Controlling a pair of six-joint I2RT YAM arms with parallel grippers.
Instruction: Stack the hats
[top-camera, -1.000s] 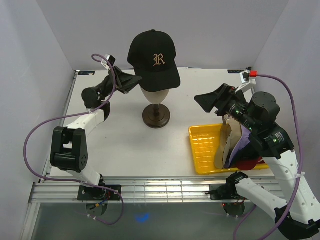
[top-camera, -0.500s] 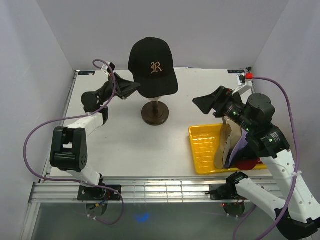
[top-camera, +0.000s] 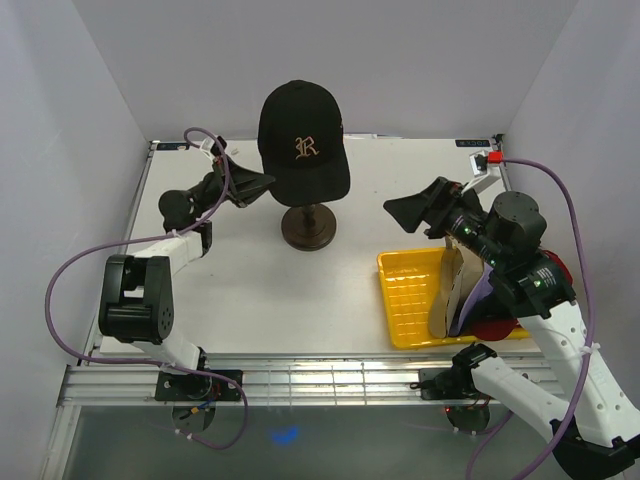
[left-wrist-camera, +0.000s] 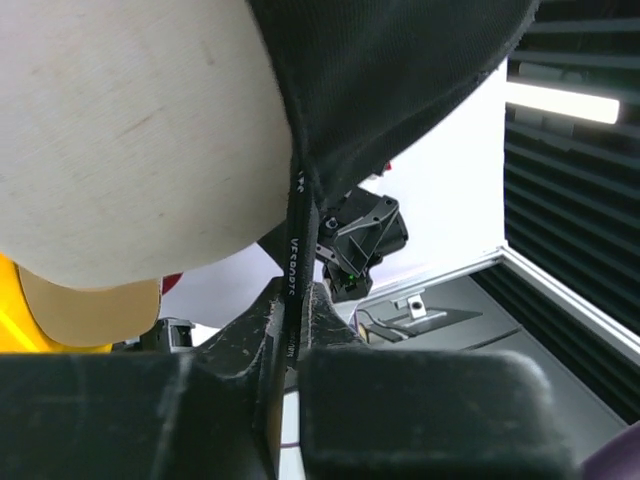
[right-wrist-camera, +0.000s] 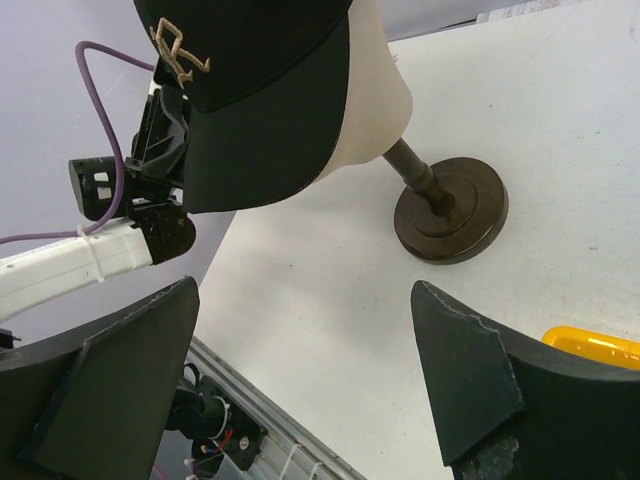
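The black gold-R cap (top-camera: 303, 140) sits on the mannequin head (right-wrist-camera: 375, 95), its rim clamped between the left fingers (left-wrist-camera: 420, 415) — the right fingers (right-wrist-camera: 470, 370), spread wide and empty, face its brim from well apart.

Top camera looks down from behind; left wrist sits close under the black cap (top-camera: 303, 140), right wrist views it from farther off
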